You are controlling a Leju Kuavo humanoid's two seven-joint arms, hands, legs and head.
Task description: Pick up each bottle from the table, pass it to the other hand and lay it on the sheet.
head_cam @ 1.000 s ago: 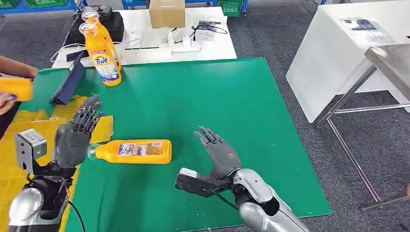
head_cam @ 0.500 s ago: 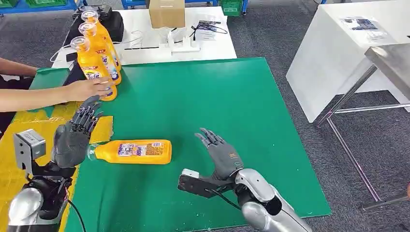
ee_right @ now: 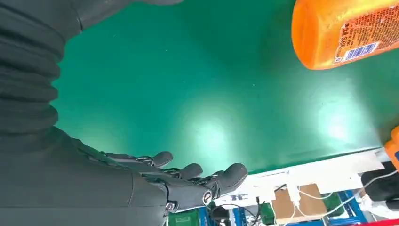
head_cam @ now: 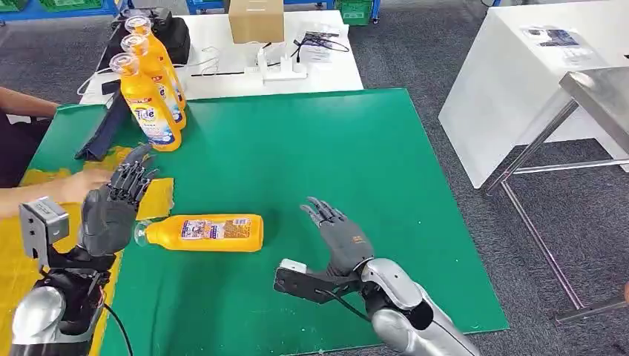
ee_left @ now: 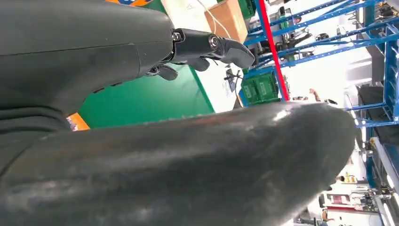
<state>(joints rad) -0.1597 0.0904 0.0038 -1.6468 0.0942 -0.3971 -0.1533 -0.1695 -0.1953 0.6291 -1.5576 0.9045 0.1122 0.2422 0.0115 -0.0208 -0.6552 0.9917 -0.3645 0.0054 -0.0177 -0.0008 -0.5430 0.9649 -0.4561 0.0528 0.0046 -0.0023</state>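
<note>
Bottle [head_cam: 202, 232] of orange liquid lies on its side on the green sheet [head_cam: 297, 170], its cap end pointing to the robot's left and its flat base to the right; the right wrist view shows that base [ee_right: 343, 33] resting on the green surface. Left hand [head_cam: 111, 208] stands upright just beside the cap end, fingers spread and raised, released and holding nothing; whether it touches the cap cannot be told. Right hand [head_cam: 340, 236] is over the sheet, near the bottle's base but apart from it, fingers apart and lifted, also holding nothing; in its own wrist view the fingers [ee_right: 188, 181] hang free above the green.

Three more orange bottles [head_cam: 148, 96] stand upright in a close row at the far left corner of the sheet, labels facing the camera. Just beside them a dark tablet-like stand [head_cam: 104, 130] leans on the table. Yellow sheeting [head_cam: 22, 252] covers the left edge of the table, next to the green. A person's arm [head_cam: 52, 189] reaches in from the left over that yellow part, its hand close behind the robot's left hand.

Beyond the green sheet is a white table [head_cam: 222, 70] carrying a cardboard box [head_cam: 256, 20], a power strip with cables [head_cam: 278, 70] and a black bag [head_cam: 148, 33]. To the right, on the grey carpet, stand a white block [head_cam: 512, 89] and a metal-framed table [head_cam: 601, 89]
</note>
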